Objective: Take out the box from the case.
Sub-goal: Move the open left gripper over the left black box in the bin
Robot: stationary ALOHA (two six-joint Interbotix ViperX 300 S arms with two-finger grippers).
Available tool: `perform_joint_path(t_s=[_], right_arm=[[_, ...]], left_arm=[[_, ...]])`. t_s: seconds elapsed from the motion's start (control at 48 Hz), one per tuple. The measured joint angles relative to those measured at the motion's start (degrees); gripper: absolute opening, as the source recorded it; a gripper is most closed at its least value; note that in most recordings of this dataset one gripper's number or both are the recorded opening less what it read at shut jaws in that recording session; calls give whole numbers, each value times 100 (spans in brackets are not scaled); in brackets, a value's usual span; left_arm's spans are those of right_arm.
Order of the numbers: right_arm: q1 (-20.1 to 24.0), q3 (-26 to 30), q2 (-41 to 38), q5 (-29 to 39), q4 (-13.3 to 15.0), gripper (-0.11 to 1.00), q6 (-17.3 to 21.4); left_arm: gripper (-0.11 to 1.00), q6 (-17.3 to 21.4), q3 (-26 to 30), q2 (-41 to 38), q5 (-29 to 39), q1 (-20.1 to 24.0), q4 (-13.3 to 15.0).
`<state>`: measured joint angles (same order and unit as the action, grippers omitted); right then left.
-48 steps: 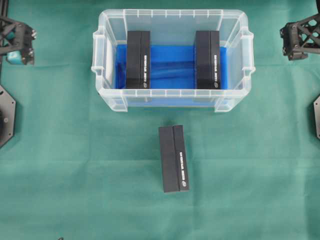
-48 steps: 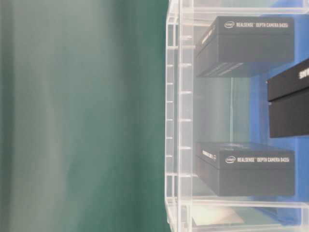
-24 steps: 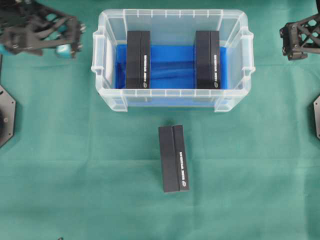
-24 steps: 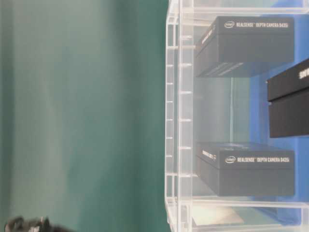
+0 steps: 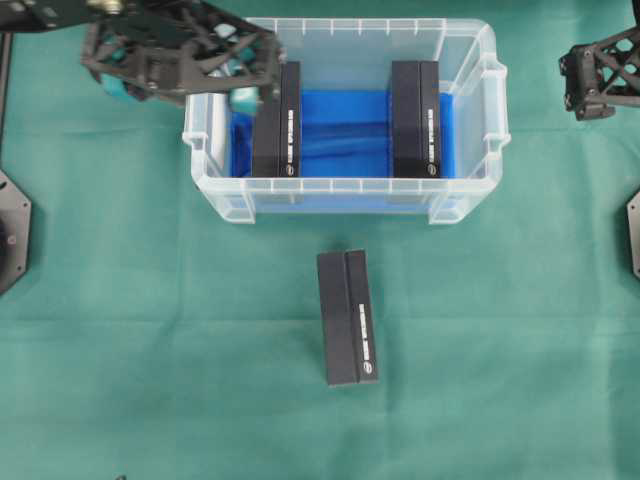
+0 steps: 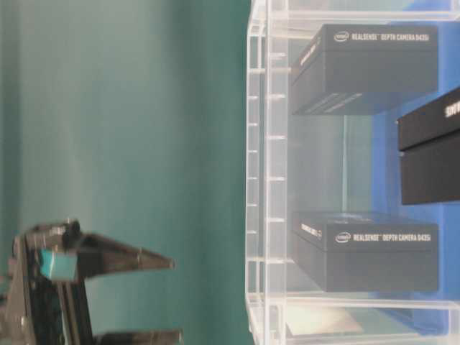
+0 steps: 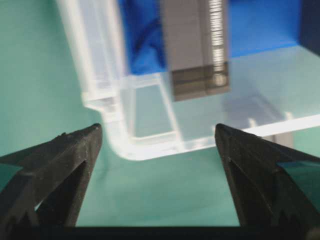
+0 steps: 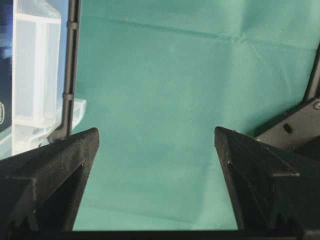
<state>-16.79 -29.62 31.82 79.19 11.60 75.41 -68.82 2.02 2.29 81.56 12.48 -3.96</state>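
Observation:
The case (image 5: 340,186) is a clear bin with a blue lining, standing at the top centre. Two black boxes stand in it, one at the left (image 5: 277,118) and one at the right (image 5: 415,118). My left gripper (image 5: 268,72) hovers open over the case's left rim, just beside the left box (image 7: 197,45), with nothing between its fingers. The table-level view shows it (image 6: 169,298) wide open, above and outside the case wall (image 6: 259,180). My right gripper (image 5: 600,75) hangs open to the right of the case, over bare cloth (image 8: 156,135).
A third black box (image 5: 347,317) lies on the green cloth in front of the case. Dark arm bases sit at the left edge (image 5: 12,235) and the right edge (image 5: 634,230). Green cloth covers the whole table.
My left arm has swung in from the far left to the case's left rim, jaws staying open. The right arm and the boxes have not moved.

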Motion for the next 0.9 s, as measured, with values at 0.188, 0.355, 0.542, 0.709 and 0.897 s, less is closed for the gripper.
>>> perform_joint_path(t_s=[0.188,0.355,0.542,0.709,0.897], right_arm=[[0,0,0,-35,-9,91,-105],[-9,0,-9,-53,-9,91,-114],[0,-9,-9,-53,-9,91,-123],[0,0,-9,-53,-9,91,-123],[0,0,0,-53,-9,91,-123]], left_arm=[[90,18,475,-431,-70,-62,-9],[90,35,729,-677,-70,-70,-9],[91,35,782,-729,-70,-70,-35],[90,35,782,-729,-62,-62,-53],[90,26,782,-729,-53,-62,-79]])
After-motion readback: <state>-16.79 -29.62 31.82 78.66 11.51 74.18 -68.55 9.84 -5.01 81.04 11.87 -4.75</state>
